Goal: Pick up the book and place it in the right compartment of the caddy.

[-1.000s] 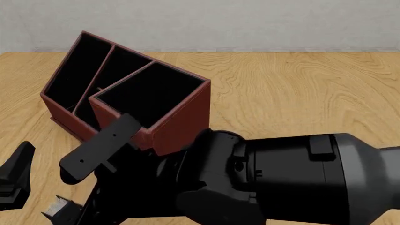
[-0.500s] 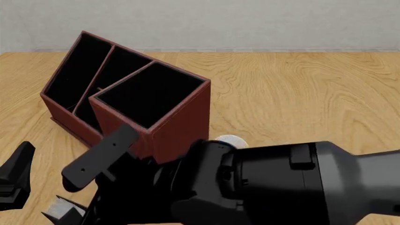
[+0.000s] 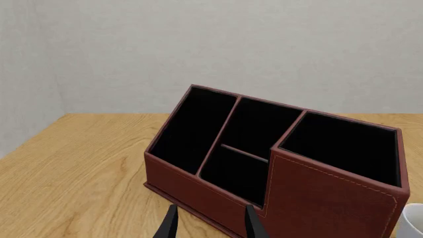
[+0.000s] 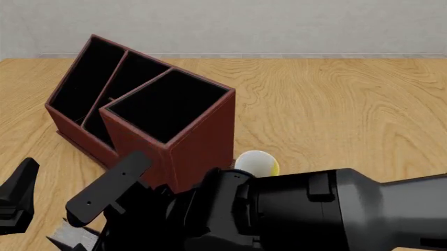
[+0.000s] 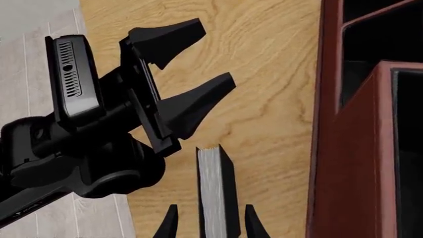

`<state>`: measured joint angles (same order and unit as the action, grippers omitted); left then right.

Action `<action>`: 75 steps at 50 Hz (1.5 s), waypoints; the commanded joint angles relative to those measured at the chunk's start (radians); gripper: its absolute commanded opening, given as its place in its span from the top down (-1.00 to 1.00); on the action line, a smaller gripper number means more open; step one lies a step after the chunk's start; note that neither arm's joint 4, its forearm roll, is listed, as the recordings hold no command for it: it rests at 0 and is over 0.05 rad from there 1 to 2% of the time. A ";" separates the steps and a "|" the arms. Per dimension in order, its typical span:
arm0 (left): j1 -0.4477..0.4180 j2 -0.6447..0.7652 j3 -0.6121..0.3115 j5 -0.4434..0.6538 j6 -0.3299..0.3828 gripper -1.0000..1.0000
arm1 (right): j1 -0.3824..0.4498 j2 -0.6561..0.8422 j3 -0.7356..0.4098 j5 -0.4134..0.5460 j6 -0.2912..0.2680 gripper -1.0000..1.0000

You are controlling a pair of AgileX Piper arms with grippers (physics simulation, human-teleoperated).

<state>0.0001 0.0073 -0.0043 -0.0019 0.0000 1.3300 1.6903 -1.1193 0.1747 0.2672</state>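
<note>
The right gripper (image 5: 207, 218) has its fingers open over the book (image 5: 213, 191), with gaps between them and the covers; the grey page edges face the wrist camera and the book stands on edge, ready to go down into a slot; it is not grasped yet. In the front view the book (image 4: 108, 188) stands low at the near left, just in front of the caddy (image 4: 196, 144) and below the rim of the right compartment (image 4: 167, 107), so it needs lifting before it can go in. The left gripper (image 5: 178, 94) waits beside it with fingers spread wide, holding nothing. Compared with a second ago, the right arm has lowered toward the book, uncovering a white-and-yellow mug (image 4: 256, 162) beside the caddy on the desk (image 4: 335, 104).
</note>
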 commanded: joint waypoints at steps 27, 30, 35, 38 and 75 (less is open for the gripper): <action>0.000 0.000 0.000 0.000 0.000 -1.00 | 0.013 0.032 0.017 -0.026 0.022 -1.00; 0.000 0.000 0.000 0.000 0.000 -1.00 | 0.013 0.033 0.017 -0.026 0.023 -1.00; 0.000 0.000 0.000 0.000 0.000 -1.00 | 0.013 0.036 0.016 -0.025 0.022 -1.00; 0.000 0.000 0.000 0.000 0.000 -1.00 | 0.013 0.037 0.016 -0.025 0.024 -1.00; 0.000 0.000 0.000 0.000 0.000 -1.00 | 0.010 0.070 0.031 -0.047 0.041 -1.00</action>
<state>0.0001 0.0073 -0.0043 -0.0019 0.0000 1.3386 1.7522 -1.0948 0.1352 0.3013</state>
